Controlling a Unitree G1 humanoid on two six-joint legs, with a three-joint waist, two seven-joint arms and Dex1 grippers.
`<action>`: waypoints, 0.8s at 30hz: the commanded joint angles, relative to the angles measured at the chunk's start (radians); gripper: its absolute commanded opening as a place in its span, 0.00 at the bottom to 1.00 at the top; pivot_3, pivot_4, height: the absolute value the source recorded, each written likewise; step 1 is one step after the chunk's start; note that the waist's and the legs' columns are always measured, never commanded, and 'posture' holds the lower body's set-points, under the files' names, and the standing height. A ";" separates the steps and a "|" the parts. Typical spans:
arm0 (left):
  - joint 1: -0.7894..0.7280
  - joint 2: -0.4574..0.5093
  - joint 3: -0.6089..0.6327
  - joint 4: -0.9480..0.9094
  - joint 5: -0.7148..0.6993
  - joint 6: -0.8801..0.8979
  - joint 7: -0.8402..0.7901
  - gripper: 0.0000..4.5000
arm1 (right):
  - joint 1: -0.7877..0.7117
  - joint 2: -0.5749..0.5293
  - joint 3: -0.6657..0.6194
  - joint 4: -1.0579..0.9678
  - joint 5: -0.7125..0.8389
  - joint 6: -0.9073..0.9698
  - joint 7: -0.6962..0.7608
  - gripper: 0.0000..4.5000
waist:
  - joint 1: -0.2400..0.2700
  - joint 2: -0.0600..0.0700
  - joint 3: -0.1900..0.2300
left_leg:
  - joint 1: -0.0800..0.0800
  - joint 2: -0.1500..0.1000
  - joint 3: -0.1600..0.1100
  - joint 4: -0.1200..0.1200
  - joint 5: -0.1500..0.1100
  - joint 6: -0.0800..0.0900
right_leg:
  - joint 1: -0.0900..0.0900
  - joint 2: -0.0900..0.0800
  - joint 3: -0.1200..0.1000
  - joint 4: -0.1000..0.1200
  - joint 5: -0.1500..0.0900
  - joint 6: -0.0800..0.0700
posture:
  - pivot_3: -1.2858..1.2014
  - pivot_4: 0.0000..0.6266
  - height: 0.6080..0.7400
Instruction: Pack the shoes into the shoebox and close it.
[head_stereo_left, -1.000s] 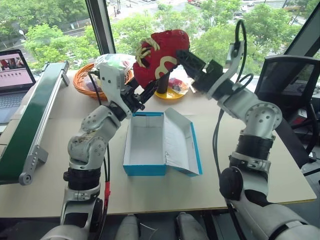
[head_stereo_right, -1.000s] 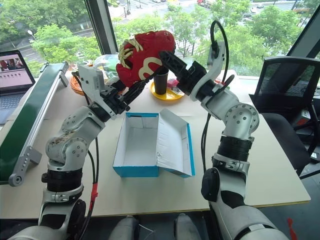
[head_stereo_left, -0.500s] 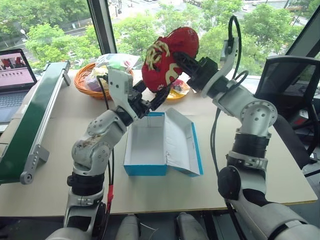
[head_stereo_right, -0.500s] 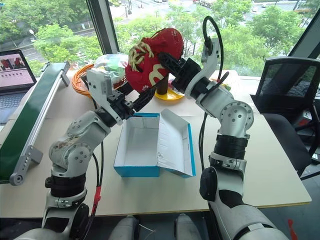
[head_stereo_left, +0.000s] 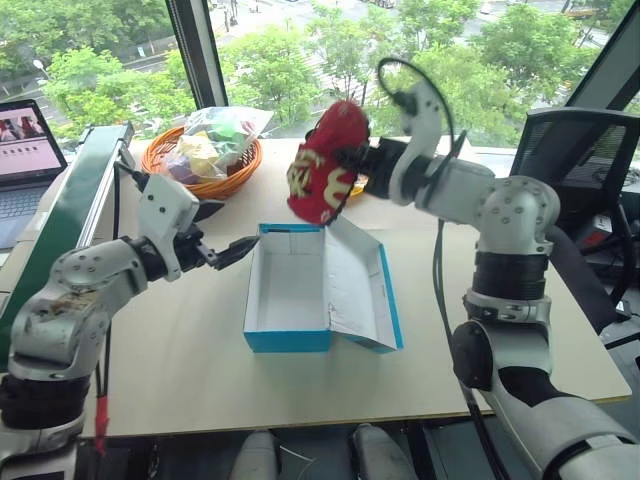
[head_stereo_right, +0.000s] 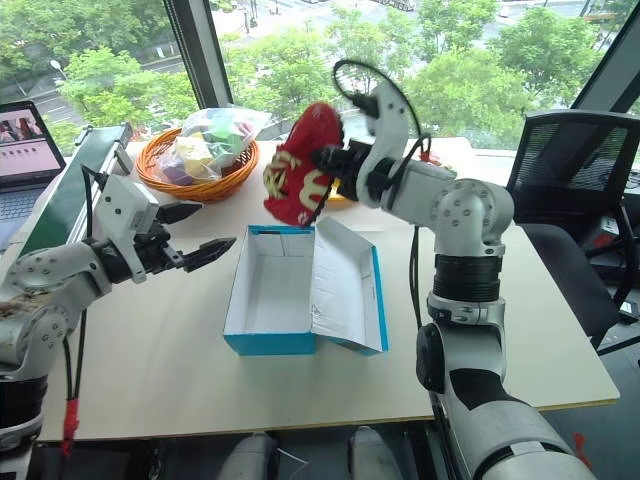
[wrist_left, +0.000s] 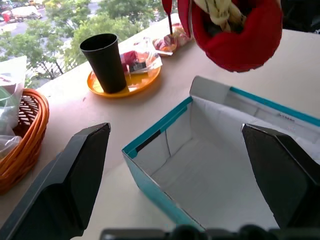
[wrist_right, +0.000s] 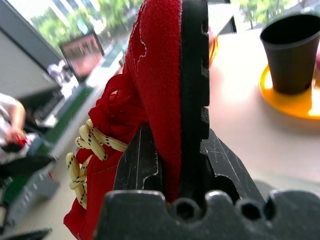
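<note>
At the far left of the pale wooden table (head_stereo_left: 180, 350) sits an open laptop (head_stereo_left: 25, 150), with a long green conveyor rail (head_stereo_left: 70, 205) beside it. Farther back stands an orange wicker basket (head_stereo_left: 200, 180) holding plastic-wrapped items. The left gripper (head_stereo_left: 222, 232) hangs just left of the box with its black fingers (wrist_left: 75, 175) spread wide, grasping nothing. The rectangular bright blue cardboard shoebox (head_stereo_left: 290, 300), white inside, lies open in the middle of the table, its hinged lid (head_stereo_left: 362, 290) folded out to the right. Above the box's far edge the right gripper (head_stereo_left: 352, 160) is clenched on a small red shoe (head_stereo_left: 322, 170) with cream markings and pale laces, pinching its sole and side. Behind it are a black cup (wrist_left: 105, 62) on an orange plate (wrist_left: 125, 82). A black mesh office chair (head_stereo_left: 580, 160) stands at the far right.
</note>
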 joint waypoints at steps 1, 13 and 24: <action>0.019 -0.004 -0.002 -0.044 0.012 -0.029 -0.015 1.00 | -0.050 0.093 -0.157 -0.005 0.018 0.221 -0.088 0.09 | 0.003 0.000 0.000 | 0.000 0.000 0.000 0.000 0.000 0.000 | 0.000 0.000 0.000 0.000 0.000 0.000 | 0.52 0.24 0.96; 0.026 -0.064 -0.030 -0.091 -0.008 0.023 0.007 1.00 | 0.157 0.140 -0.102 0.020 -0.066 0.269 -0.159 0.09 | 0.017 0.000 0.000 | -0.003 0.000 0.000 0.001 0.000 0.000 | -0.002 0.000 -0.001 0.000 0.000 0.000 | 0.52 0.24 0.96; 0.025 -0.071 -0.015 -0.106 0.009 0.025 0.044 1.00 | 0.213 0.058 0.122 0.028 -0.214 0.187 -0.020 0.31 | 0.012 0.000 0.000 | -0.002 0.000 0.000 0.001 0.000 0.000 | -0.002 0.000 0.000 0.001 0.000 0.000 | 0.52 0.24 0.96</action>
